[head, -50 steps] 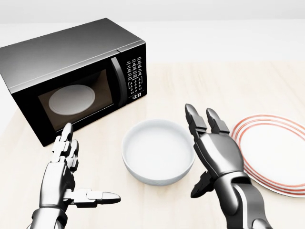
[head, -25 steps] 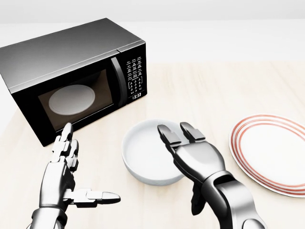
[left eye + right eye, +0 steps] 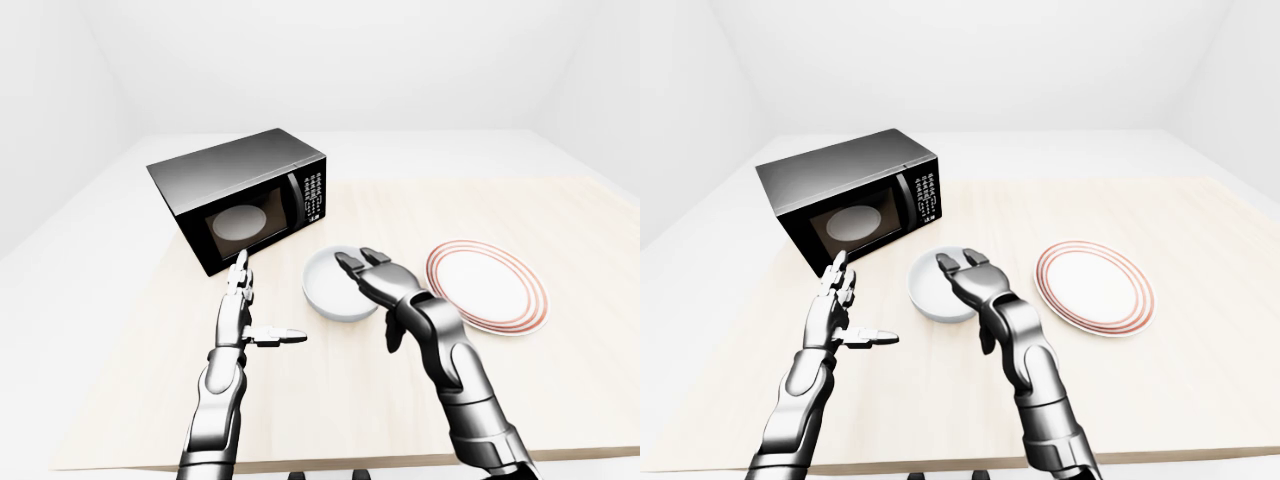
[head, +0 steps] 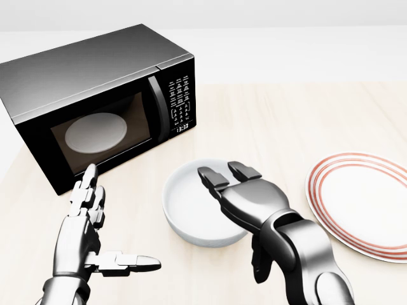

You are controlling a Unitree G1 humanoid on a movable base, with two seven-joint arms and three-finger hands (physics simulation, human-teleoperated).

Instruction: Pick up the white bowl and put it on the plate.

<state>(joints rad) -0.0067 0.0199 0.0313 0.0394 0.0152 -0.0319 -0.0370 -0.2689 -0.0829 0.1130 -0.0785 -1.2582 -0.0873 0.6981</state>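
Note:
The white bowl (image 4: 191, 210) stands upright on the table at the middle of the head view. My right hand (image 4: 236, 219) is open: its two long fingers (image 4: 216, 181) reach over the bowl's right rim and inside, while the thumb (image 4: 259, 264) hangs outside the rim at the lower right. Part of the bowl's right side is hidden by this hand. The white plate (image 4: 362, 203) with red rings lies flat to the right, apart from bowl and hand. My left hand (image 4: 117, 222) is held open at the lower left, well clear of the bowl, with nothing in it.
A black microwave (image 4: 95, 95) with its door shut stands at the upper left, close to the bowl. The light wooden table (image 4: 286, 121) stretches to the upper right. Its near edge (image 3: 330, 463) runs along the bottom of the left-eye view.
My right hand has swung left from the gap between bowl and plate, and its fingers now lie over the bowl's right rim. Left hand, bowl and plate have not moved.

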